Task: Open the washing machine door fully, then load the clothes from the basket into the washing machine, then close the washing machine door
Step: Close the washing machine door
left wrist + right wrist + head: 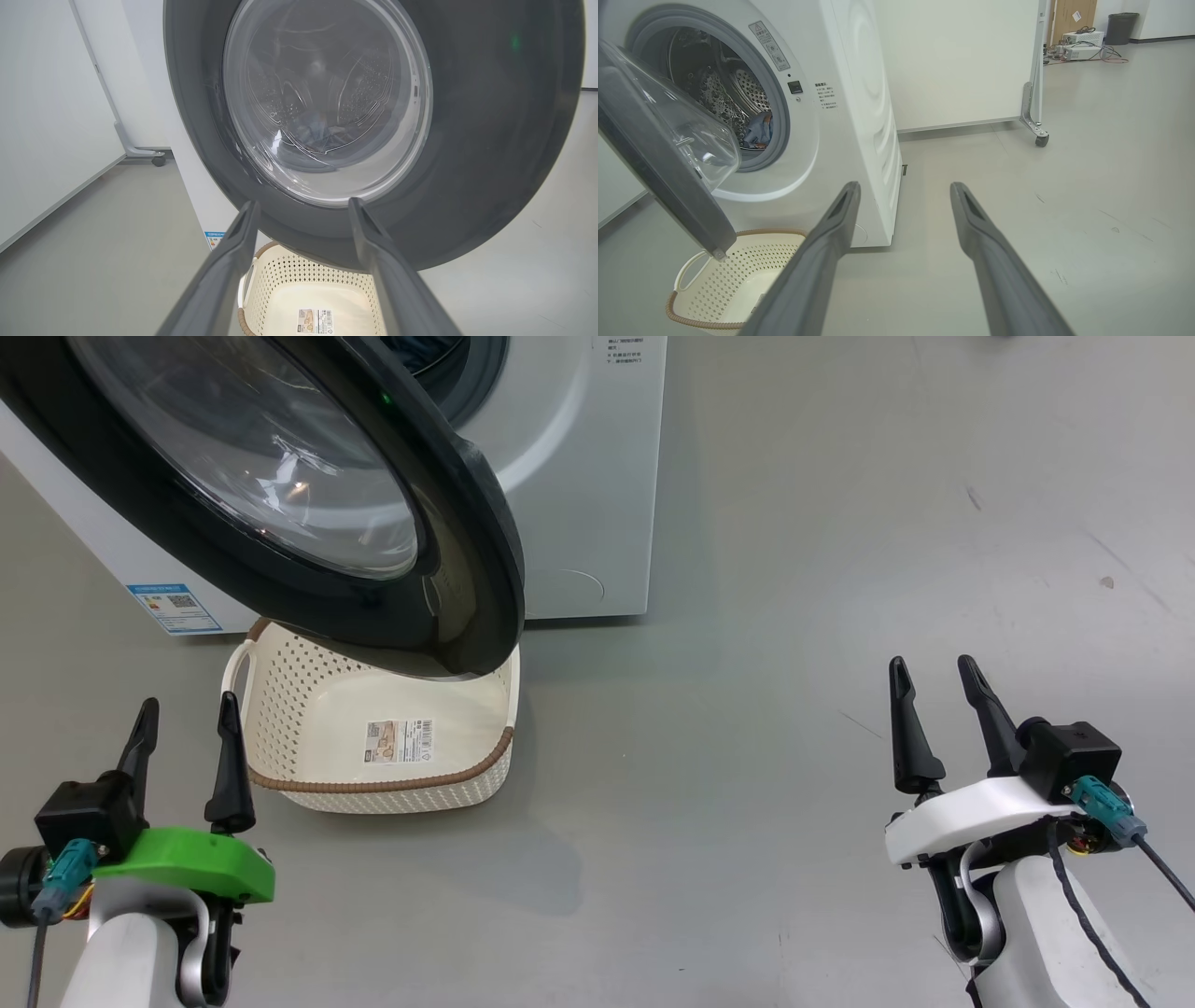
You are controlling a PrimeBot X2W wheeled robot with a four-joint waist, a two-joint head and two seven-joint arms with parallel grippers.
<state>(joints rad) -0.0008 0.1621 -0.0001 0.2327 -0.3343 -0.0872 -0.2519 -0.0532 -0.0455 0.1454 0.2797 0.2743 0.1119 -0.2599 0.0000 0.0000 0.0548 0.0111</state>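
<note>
The washing machine (569, 476) (850, 116) stands at the top left, its black-rimmed glass door (308, 495) (490, 140) (663, 154) swung partly out over the basket. Light blue clothes (759, 130) lie inside the steel drum. The cream basket (373, 793) (275, 289) (714, 298) sits on the floor below the door, with nothing but a label on its floor. My left gripper (187, 714) (303, 205) is open, just left of the basket and pointing at the door. My right gripper (934, 672) (903, 189) is open over bare floor, well to the right.
Grey floor (794, 663) spreads to the right of the machine. A white wheeled partition (971, 60) stands behind it, with another panel on a caster (56, 107) to the left. Boxes, cables and a dark bin (1120, 28) sit far back.
</note>
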